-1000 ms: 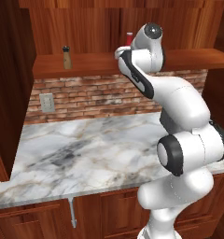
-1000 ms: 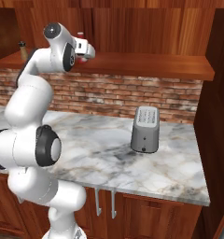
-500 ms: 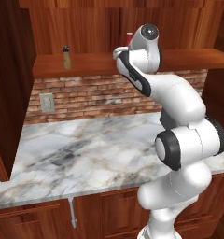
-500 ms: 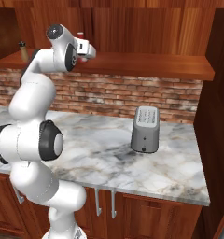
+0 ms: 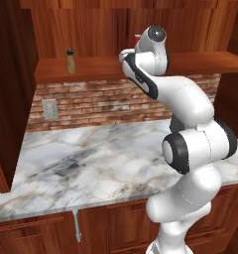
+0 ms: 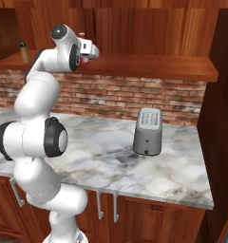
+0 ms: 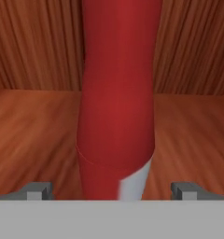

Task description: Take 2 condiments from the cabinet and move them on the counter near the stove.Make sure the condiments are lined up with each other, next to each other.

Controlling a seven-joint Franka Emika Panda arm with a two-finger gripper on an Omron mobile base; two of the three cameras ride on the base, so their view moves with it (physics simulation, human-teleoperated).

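Left base view gives you the wall cabinet [image 5: 91, 30] in dark reddish wood across the top, its plank shelf [image 5: 86, 69] running over a brick backsplash [image 5: 101, 101], and below that the veined marble counter [image 5: 91, 158]. Your white arm [image 5: 190, 144] rises from the lower right and reaches up to shelf height. On the counter in the right base view you have a grey toaster [image 6: 148, 131] standing near the right end, well apart from the arm. The red squeeze bottle [image 7: 117, 93] stands upright on the shelf, close in front of the hand camera and set between the two finger tips. Your gripper [image 7: 111, 190] is spread wide, its tips either side of the bottle's base with wood showing in both gaps, so nothing is grasped. The brown shaker [image 5: 70, 60] stands upright farther left on the same shelf, well apart from the bottle
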